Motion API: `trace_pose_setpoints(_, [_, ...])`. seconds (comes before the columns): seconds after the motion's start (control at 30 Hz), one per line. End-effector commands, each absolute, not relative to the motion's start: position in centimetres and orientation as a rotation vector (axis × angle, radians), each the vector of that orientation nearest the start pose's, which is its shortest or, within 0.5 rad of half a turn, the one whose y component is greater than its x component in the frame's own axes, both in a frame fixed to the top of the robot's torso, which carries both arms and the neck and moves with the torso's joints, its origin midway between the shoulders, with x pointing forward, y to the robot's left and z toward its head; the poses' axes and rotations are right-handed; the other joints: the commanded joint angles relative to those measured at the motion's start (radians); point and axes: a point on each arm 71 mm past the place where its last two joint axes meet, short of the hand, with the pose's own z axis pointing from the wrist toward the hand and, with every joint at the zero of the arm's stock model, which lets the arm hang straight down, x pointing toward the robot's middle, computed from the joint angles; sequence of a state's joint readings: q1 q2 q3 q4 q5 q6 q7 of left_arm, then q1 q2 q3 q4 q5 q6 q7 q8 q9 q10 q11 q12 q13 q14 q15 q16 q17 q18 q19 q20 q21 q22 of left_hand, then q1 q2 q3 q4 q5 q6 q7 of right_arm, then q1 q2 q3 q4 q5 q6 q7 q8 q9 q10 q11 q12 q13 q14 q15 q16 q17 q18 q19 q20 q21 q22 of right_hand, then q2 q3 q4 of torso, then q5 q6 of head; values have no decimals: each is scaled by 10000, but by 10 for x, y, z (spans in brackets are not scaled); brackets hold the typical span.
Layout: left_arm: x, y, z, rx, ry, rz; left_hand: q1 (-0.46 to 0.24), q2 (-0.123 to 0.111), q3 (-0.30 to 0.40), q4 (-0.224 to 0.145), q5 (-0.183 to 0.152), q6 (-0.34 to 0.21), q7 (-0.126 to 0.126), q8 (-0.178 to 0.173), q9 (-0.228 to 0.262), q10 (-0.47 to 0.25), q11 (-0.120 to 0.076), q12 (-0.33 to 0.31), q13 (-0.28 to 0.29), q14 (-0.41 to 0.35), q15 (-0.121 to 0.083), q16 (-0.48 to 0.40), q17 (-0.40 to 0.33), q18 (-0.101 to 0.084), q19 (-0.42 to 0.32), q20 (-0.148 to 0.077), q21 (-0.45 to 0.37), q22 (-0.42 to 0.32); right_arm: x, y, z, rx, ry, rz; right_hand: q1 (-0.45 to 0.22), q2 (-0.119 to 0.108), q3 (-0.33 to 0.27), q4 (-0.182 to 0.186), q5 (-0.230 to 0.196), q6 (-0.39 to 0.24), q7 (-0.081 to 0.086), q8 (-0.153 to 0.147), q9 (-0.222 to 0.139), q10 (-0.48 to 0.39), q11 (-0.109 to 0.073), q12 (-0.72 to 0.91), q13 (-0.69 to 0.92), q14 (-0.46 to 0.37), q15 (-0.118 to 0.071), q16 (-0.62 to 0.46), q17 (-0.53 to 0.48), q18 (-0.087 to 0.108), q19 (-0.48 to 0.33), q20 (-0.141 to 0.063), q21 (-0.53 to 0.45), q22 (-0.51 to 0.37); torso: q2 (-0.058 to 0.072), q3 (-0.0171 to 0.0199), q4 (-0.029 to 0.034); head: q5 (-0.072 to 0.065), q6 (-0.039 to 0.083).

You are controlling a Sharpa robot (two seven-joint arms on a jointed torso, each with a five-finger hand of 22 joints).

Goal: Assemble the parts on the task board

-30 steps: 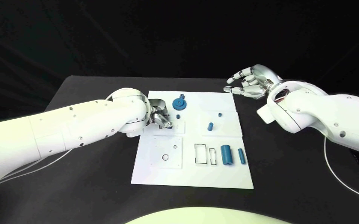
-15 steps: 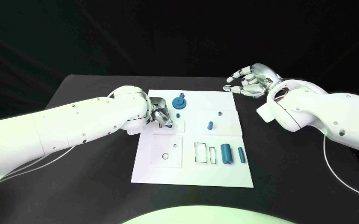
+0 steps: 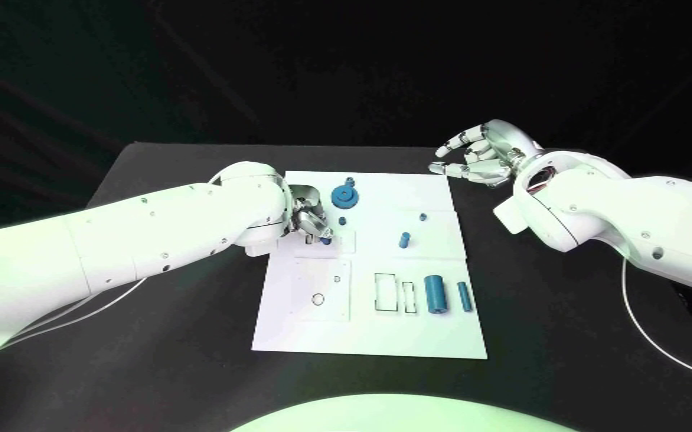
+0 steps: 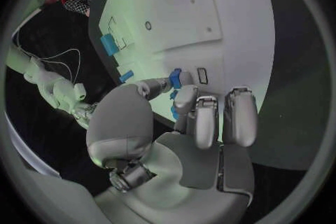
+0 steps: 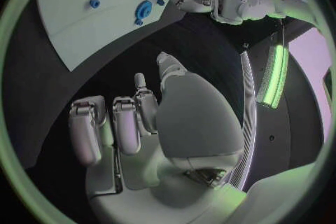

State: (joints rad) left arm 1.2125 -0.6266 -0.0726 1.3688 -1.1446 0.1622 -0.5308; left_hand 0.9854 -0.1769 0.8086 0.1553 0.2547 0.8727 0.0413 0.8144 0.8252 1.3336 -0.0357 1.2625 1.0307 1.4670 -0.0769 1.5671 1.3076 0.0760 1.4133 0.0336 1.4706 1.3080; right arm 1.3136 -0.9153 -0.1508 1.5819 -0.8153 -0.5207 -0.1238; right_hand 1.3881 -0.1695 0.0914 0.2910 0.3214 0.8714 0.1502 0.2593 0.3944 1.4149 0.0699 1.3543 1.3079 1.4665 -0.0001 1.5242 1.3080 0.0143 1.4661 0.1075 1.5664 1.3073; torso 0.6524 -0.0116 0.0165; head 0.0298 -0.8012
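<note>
The white task board [image 3: 368, 327] lies mid-table. My left hand [image 3: 307, 216] hovers over its far left part, next to a blue gear [image 3: 345, 197]. In the left wrist view the thumb and a finger pinch a small blue part [image 4: 175, 77] just above the board [image 4: 210, 5]. A short blue peg [image 3: 405, 242] and a tiny blue stud [image 3: 423, 217] stand mid-board. Two blue cylinders [image 3: 436, 295] lie near the right edge by outlined slots. My right hand [image 3: 480, 158] hangs over the black table beyond the board's far right corner, fingers loosely bent and apart, holding nothing.
A raised square plate with a round hole [image 3: 319, 300] occupies the board's near left. Black table [image 3: 173, 332] surrounds the board on all sides. In the right wrist view the board [image 5: 77, 28] and gear [image 5: 143, 9] lie well away from the right hand [image 5: 140, 123].
My left hand has shifted a little toward the board's far edge, closer to the gear. The right hand has barely moved.
</note>
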Motion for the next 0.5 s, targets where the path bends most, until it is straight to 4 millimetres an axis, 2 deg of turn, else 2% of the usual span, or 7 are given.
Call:
trace_pose_setpoints(0.03, [493, 152, -247, -148, 23870, -3601, -120, 2, 937, -1029, -46, 12, -89, -57, -12, 61, 0, 50, 15, 1035, -101, 31, 2620, -209, 55, -57, 34, 102, 485, -237, -169, 5158, 16667, 7981, -69, 0, 59, -13, 31, -75, 27, 35, -1, -90, -8, -33, 795, 746, -38, -35, 1328, -143, 1047, -58, 44, 2635, -2, -3, 10, -13, -9])
trace_pose_setpoints(0.17, [493, 152, -247, -111, 23897, -3573, -197, -26, 773, -970, -73, 44, -108, -71, -18, 69, -15, 57, 30, 1038, -114, 36, 2631, -212, 65, -71, 34, 113, 485, -237, -169, 5154, 16661, 7987, -69, 0, 59, -13, 31, -75, 27, 35, -1, -90, -8, -33, 795, 746, -38, -35, 1328, -143, 1047, -58, 44, 2635, -1, -3, 6, -14, -24])
trace_pose_setpoints(0.5, [493, 153, -248, -9, 23960, -3509, -474, -208, -141, -605, -174, 195, -153, -172, -75, 78, -50, 76, 82, 1038, -148, 37, 2632, -222, 99, -111, 31, 153, 485, -237, -169, 5153, 16635, 7994, -92, -2, 57, -12, 25, -81, 27, 46, -2, -85, -8, -27, 799, 742, -38, -42, 1315, -143, 1047, -58, 44, 2635, -1, -10, 3, -31, -61])
